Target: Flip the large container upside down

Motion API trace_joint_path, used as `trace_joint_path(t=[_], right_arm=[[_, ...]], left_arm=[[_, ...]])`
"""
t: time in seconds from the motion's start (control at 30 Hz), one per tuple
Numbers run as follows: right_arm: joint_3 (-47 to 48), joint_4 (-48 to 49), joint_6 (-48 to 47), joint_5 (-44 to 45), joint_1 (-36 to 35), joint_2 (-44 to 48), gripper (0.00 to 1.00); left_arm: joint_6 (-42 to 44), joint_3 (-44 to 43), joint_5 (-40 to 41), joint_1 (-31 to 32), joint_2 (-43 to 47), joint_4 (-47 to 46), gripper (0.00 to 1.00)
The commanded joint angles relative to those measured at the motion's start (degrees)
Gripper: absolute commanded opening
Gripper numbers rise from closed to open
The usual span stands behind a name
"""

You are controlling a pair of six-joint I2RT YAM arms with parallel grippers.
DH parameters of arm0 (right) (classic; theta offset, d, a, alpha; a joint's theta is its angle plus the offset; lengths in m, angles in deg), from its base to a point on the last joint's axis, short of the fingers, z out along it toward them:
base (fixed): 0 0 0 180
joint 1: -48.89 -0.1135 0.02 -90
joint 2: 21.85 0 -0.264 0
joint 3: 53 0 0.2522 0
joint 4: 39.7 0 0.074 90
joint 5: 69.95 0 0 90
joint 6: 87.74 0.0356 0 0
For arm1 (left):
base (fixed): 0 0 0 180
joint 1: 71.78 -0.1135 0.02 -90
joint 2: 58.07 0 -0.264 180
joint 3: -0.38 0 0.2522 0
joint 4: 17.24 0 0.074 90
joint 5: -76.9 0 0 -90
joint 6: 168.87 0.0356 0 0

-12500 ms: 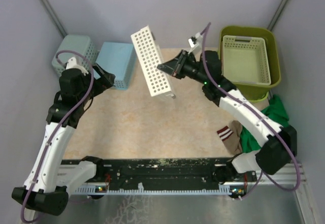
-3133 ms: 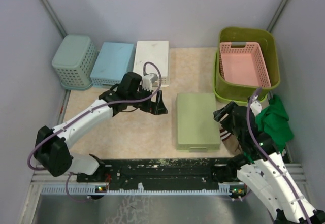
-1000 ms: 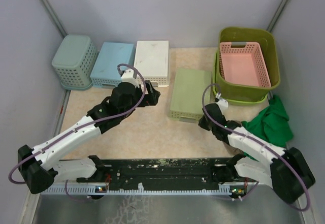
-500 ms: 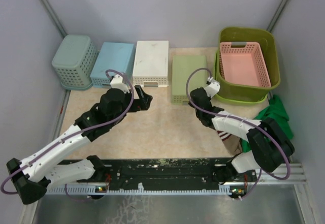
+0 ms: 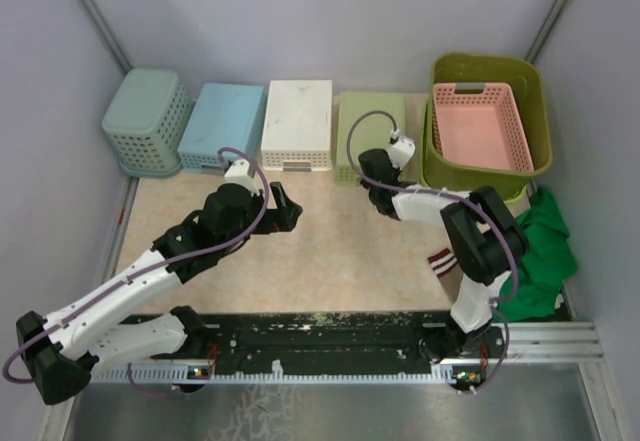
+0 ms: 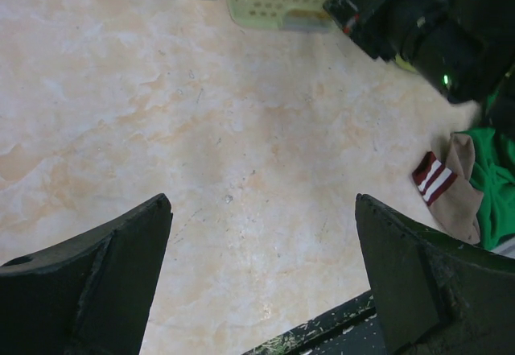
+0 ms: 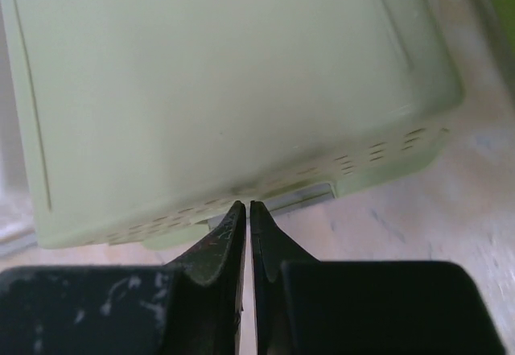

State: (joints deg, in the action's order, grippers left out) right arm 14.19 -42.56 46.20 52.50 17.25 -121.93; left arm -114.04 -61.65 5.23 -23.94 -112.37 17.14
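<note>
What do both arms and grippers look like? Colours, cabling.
Left arm and right arm: white links, black joints, a purple cable looping along each. The right arm shows a small green light. Left gripper and right gripper: black tapered fingers.

a robot test cell in a lab
plain grey walls [image 5: 300, 21] and metal corner posts [image 5: 95, 16] box in a marbled beige counter [image 5: 330, 251]; a left arm [image 5: 130, 281] and a right arm [image 5: 470, 231], cabled in purple, are bolted to a black rail [image 5: 320, 326] at its near edge, with plastic baskets [image 5: 297, 121] lined up along the back.
</note>
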Motion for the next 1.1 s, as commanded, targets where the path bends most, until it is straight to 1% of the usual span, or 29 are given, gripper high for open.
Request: trace_joint_path(t=[0.0, 0.03, 0.13, 0.23, 0.33, 0.37, 0.4, 0.43, 0.47, 0.5, 0.57, 0.6, 0.63, 0.67, 0.8, 0.83, 0.93, 1.07], right_arm=[[12.60, -3.38, 0.09, -4.92, 4.67, -3.26, 0.07], [13.68, -3.63, -0.50, -5.67, 4.54, -2.68, 0.07], [12.54, -1.27, -3.69, -7.52, 3.67, 1.72, 0.10], [10.69, -2.17, -8.93, -7.55, 2.84, 10.31, 0.14], [8.60, -2.84, -16.85, -6.75, 2.81, 19.16, 0.17], [7.87, -2.63, -20.18, -5.27, 2.85, 22.00, 0.20], [7.35, -2.60, -23.53, -3.66, 3.13, 24.83, 0.27], [7.39, -2.95, -26.72, -2.46, 4.03, 27.30, 0.35], [8.12, -4.24, -28.95, -2.67, 5.62, 29.10, 0.41], [10.00, -7.20, -30.17, -4.15, 7.86, 30.18, 0.44], [16.01, -15.31, -29.48, -9.63, 13.58, 29.38, 0.49], [20.42, -21.23, -29.03, -12.38, 16.66, 27.86, 0.50], [22.58, -23.74, -28.93, -14.77, 19.25, 26.14, 0.51], [26.56, -28.35, -28.85, -16.65, 21.60, 24.23, 0.51], [35.14, -38.17, -29.27, -27.26, 28.87, 16.48, 0.53], [37.07, -40.19, -29.39, -29.93, 30.59, 14.60, 0.55], [41.05, -45.19, -31.50, -33.61, 31.81, 10.19, 0.62], [43.97, -50.30, -34.64, -36.83, 31.88, 6.01, 0.64]], left_arm=[[-1.03, 1.07, -4.78, -0.33, -0.32, -3.59, 1.00], [-1.38, 1.14, -5.52, -0.29, -0.75, -3.98, 1.00], [-1.89, 1.35, -5.33, -0.33, -1.77, -4.20, 1.00], [-0.62, 1.38, -4.44, -0.35, -2.24, -5.04, 1.00], [-0.08, 1.14, -4.20, -0.29, -2.91, -5.95, 1.00], [-0.39, 1.40, -5.34, -0.29, -3.34, -6.97, 1.00], [-0.79, 1.70, -6.63, -0.21, -4.09, -8.32, 1.00], [-1.36, 2.03, -7.77, -0.20, -4.85, -9.50, 1.00], [-1.84, 2.26, -8.70, -0.20, -5.66, -10.41, 1.00], [-2.13, 2.33, -9.17, -0.22, -6.54, -11.22, 1.00], [-2.20, 2.01, -9.36, -0.20, -8.08, -12.17, 1.00], [-1.95, 1.59, -9.43, -0.20, -8.82, -12.34, 1.00], [-1.42, 1.07, -9.60, -0.20, -9.41, -12.39, 1.00], [-0.81, 0.27, -9.70, -0.20, -9.83, -12.39, 1.00], [1.15, -1.47, -9.31, -0.20, -10.55, -11.44, 1.00], [1.43, -1.62, -9.10, -0.24, -10.49, -11.14, 1.00], [1.96, -1.14, -8.55, -0.20, -9.85, -10.99, 1.00], [1.87, -0.01, -8.66, -0.21, -9.72, -10.87, 1.00]])
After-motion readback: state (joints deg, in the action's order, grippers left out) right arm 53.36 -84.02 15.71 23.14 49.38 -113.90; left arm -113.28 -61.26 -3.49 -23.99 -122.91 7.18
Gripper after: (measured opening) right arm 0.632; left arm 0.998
